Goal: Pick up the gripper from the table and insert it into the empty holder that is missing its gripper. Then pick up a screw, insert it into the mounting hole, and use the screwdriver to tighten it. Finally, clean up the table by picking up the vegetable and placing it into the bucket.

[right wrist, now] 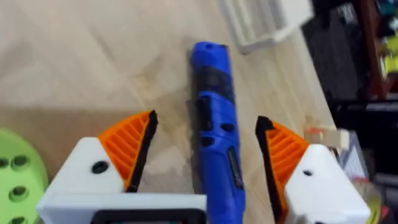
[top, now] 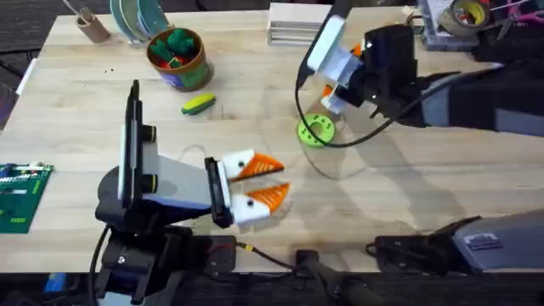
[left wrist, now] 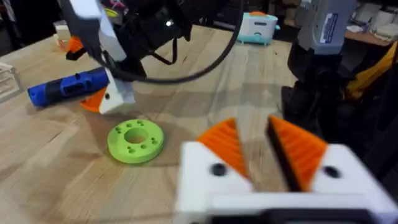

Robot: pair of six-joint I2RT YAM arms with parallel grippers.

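The blue screwdriver (right wrist: 214, 124) lies flat on the wooden table (top: 408, 178), and my right gripper (right wrist: 208, 155) stands open astride it, one orange pad on each side with a gap to the handle. In the left wrist view the screwdriver (left wrist: 65, 87) sticks out beside the right gripper (left wrist: 102, 68). My left gripper (top: 265, 181) is open and holds nothing, low over the table's front middle. The yellow and green vegetable (top: 198, 104) lies just in front of the bucket (top: 189, 75). The loose gripper, the holder and the screw are out of view.
A bright green disc (top: 316, 130) with holes lies between the two grippers. The bucket holds green and red toys. A brown cup (top: 92, 25) stands at the back left, a white box (top: 297, 21) at the back, and a circuit board (top: 17, 195) at the left edge.
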